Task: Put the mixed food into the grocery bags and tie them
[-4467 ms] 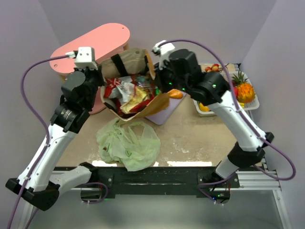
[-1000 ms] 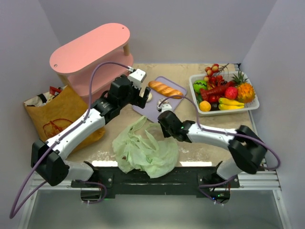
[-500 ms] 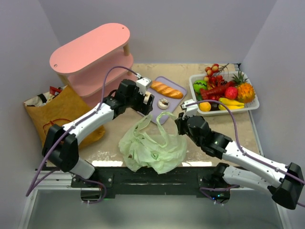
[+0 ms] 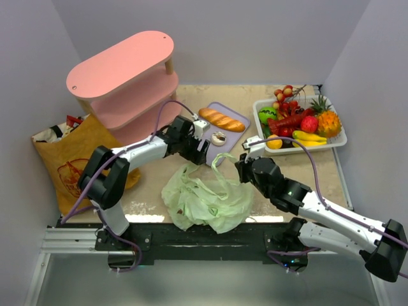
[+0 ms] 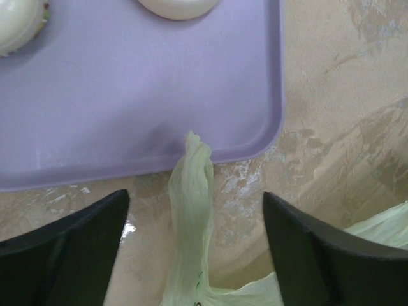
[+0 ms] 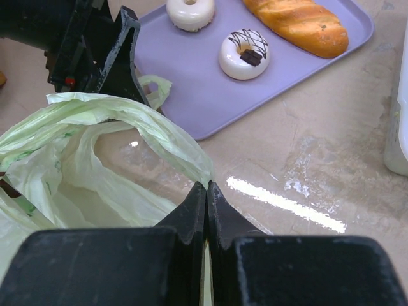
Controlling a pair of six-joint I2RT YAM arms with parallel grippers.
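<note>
The pale-green plastic grocery bag (image 4: 204, 201) lies crumpled at the table's near middle, its mouth held open. My right gripper (image 6: 206, 186) is shut on the bag's right rim, and it shows in the top view as well (image 4: 242, 167). My left gripper (image 5: 194, 197) is open, its jaws standing either side of a twisted bag handle (image 5: 191, 210) without touching it. That handle's tip rests on the purple tray (image 5: 127, 95). The tray carries a bread loaf (image 4: 221, 119) and two pale round pieces (image 6: 243, 52) (image 6: 190, 13). At far left stands the brown paper bag (image 4: 70, 159).
A pink two-tier shelf (image 4: 121, 70) stands at the back left, close to the paper bag. A white tray of fruit (image 4: 299, 121) sits at the back right. My two arms nearly meet over the plastic bag.
My left gripper slid right and nearer, down to the bag's handle at the tray's near corner, its jaws opening wide. My right gripper came down and nearer, to the bag's rim.
</note>
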